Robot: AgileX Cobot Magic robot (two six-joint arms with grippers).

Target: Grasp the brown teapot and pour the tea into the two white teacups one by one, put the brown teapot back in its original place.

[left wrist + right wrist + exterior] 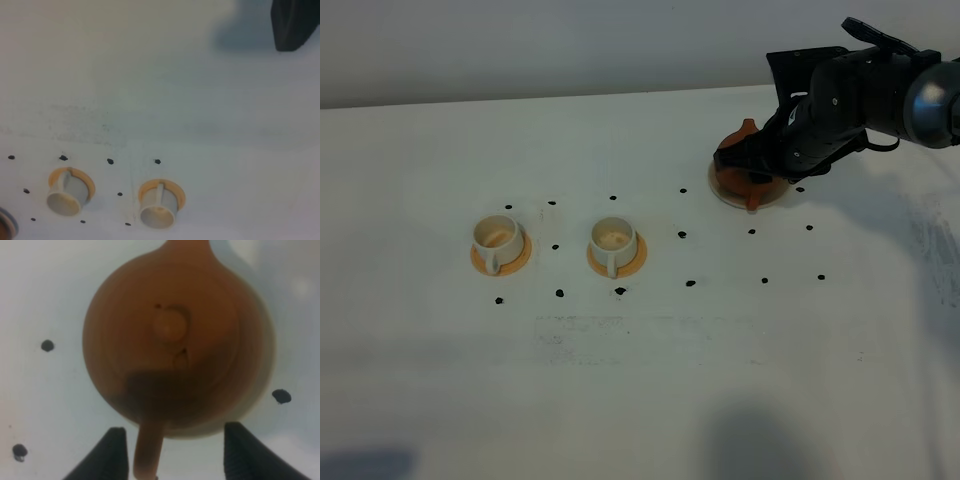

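The teapot [175,340] is sitting on the coaster [267,370]. The right hand [176,440] is hovering just over the coaster, fingers [112,455] apart, straddling the handle [147,450] without clamping it. The handle is lying nearer one finger. The cups [498,238] [612,240] are standing well apart from the coaster on the desk [640,400]. The left hand is not showing. An off-centre clamp on that thin handle could be twisting the pot, spilling tea or shedding the lid.

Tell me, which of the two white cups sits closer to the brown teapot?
The right-hand cup in the overhead view. The teapot stands off to its right, while the other cup sits farther left.
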